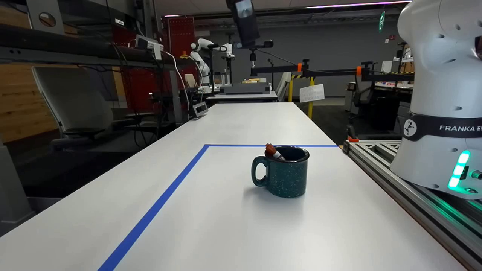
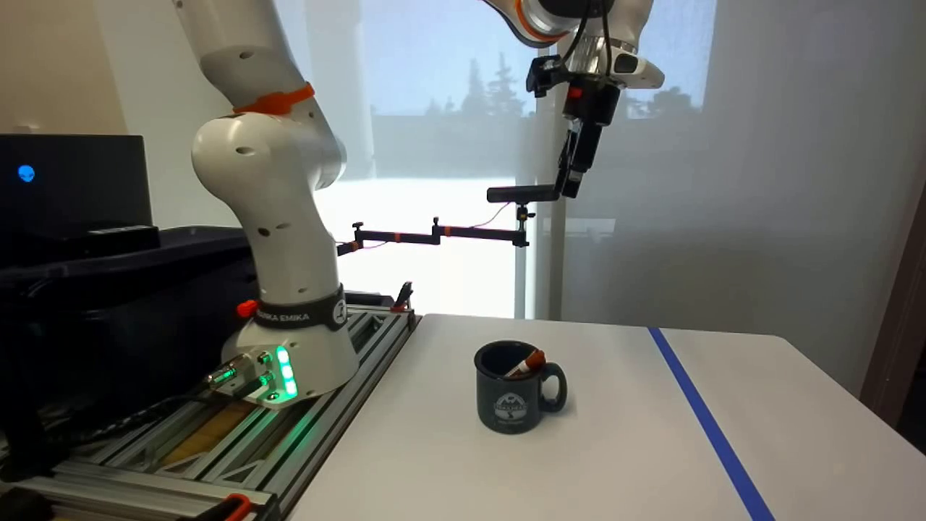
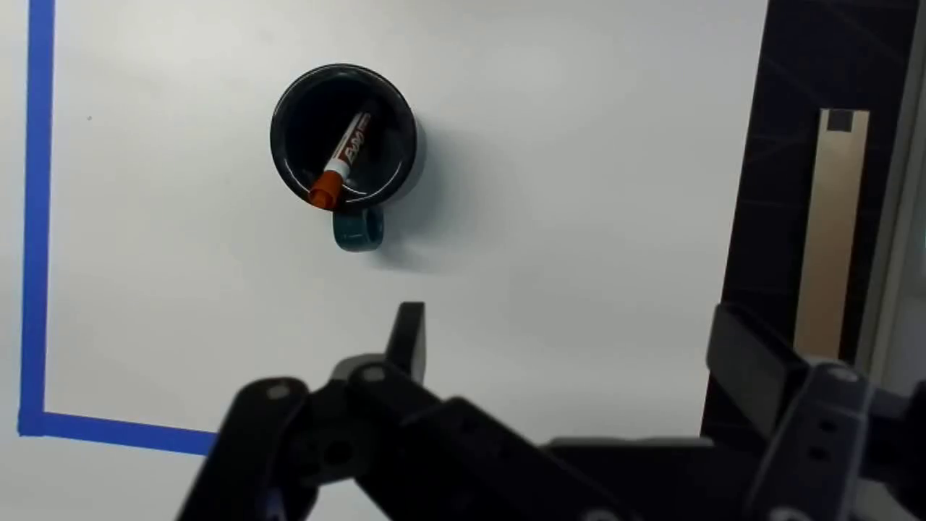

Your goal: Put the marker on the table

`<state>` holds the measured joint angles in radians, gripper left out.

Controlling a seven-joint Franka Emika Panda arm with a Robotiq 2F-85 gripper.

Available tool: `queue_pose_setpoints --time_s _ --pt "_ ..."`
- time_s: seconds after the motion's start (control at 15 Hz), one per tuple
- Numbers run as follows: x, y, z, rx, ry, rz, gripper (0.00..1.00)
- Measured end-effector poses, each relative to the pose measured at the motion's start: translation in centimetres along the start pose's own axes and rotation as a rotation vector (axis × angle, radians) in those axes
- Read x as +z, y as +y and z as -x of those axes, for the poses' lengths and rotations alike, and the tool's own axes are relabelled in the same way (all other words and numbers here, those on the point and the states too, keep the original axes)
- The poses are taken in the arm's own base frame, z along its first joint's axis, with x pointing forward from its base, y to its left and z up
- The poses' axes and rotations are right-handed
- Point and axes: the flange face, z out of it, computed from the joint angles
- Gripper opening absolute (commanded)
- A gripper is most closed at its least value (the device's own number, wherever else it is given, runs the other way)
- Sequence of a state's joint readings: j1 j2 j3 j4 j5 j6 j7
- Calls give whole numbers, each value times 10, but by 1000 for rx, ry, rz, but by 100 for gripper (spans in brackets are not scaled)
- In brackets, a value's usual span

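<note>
Robotiq gripper (image 3: 571, 351), its fingers (image 3: 749, 369) spread wide in the wrist view, gripping nothing; the white table (image 3: 571, 217) shows through the gap between them. In an exterior view it hangs well above the table, fingertips downward and slightly tilted. Below the gripper stands an upright dark teal mug (image 1: 288, 178); in the wrist view it lies ahead of the fingertips, toward frame left and well apart from them. Its handle (image 3: 356, 233) projects back toward the gripper. The marker (image 3: 351, 148) is tilted inside the mug: its dark end lies down in the interior, farther from the fingertips, and its reddish-brown cap (image 3: 325, 189) rises at the rim, on the gripper's side, just beside the handle. Blue tape (image 3: 37, 217) on the table, left of the mug in the wrist view, turns a corner and passes behind the finger at frame left. Past the finger at frame right, a dark band (image 3: 781, 181) borders the table. In both exterior views the white robot base (image 2: 318, 362) stands lower than the gripper.
</note>
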<state>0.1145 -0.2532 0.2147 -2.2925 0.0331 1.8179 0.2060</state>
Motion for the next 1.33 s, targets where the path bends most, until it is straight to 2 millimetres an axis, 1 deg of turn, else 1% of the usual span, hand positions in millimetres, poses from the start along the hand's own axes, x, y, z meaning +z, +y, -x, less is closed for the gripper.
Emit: queue_pose_setpoints --time_s 0.13,0.33,0.73,0.93,1.13,1.33 --pt "0 1 0 0 -1 -1 100" --pt "1 8 1 -17 -2 -7 100" --pt "31 26 3 29 -37 8 100" --pt "39 38 4 66 -22 -4 100" --pt "46 50 7 92 33 -39 100" --pt "59 64 6 74 127 -66 100"
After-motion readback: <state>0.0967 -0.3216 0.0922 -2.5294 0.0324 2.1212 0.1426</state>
